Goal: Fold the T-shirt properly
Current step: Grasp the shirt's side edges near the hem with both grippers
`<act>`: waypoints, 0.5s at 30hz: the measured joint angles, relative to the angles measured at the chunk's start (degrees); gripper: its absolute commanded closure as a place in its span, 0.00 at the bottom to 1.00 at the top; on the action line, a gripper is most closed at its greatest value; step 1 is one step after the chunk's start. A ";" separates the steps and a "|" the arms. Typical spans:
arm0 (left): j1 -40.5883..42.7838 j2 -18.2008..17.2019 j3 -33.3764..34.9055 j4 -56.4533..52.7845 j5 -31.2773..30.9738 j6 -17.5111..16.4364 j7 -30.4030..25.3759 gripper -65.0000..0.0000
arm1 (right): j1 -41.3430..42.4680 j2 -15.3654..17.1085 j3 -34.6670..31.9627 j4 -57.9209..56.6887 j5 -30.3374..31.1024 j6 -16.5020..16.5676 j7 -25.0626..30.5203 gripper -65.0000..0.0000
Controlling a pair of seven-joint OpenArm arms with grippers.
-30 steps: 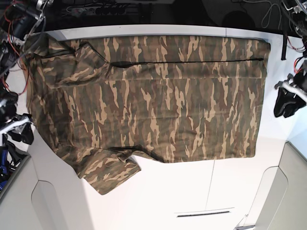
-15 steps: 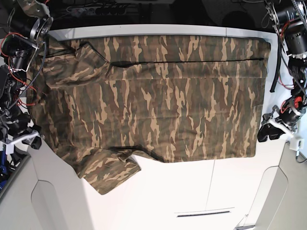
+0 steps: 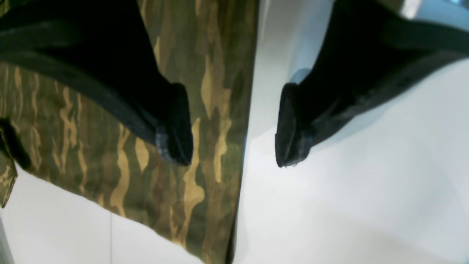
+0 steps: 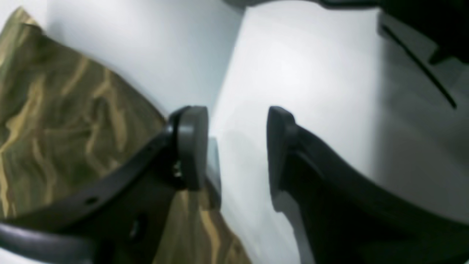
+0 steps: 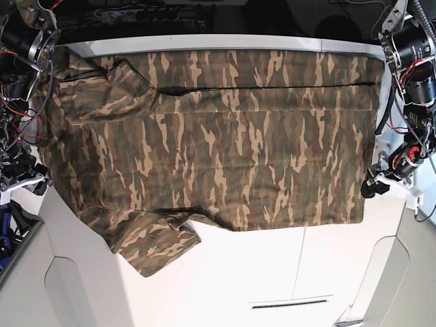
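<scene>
1. Jaws on both black grippers stand apart with nothing between them.
2. At the base view's left edge, the right gripper [image 4: 234, 148] hangs over the white table [image 5: 272, 272]; one finger [image 4: 190, 146] sits above the shirt's edge, the other above bare tabletop.
3. Spread flat across the table lies the camouflage-print short-sleeved cloth T-shirt [image 5: 218, 143], one side folded inward.
4. On the right, the left gripper [image 3: 234, 135] straddles the shirt's straight hem, one finger [image 3: 176, 128] over cloth.
</scene>
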 measured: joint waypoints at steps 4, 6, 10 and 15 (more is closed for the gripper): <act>-0.13 0.66 -0.07 -0.28 -0.07 -0.04 -0.17 0.40 | 0.15 -0.39 0.00 -1.49 0.24 1.29 0.96 0.60; -0.13 1.53 -0.11 -0.28 -0.48 -0.04 -0.59 0.40 | 0.17 -0.94 0.02 -1.73 0.63 1.68 1.29 0.60; -0.46 3.67 -0.11 -0.26 -1.03 -0.24 -0.92 0.40 | 0.44 -2.12 0.04 -1.99 0.87 1.84 2.01 0.60; -0.57 4.52 -0.11 -0.26 -1.09 -0.24 -0.92 0.40 | 0.57 -3.32 -0.57 -2.01 2.86 5.57 1.79 0.60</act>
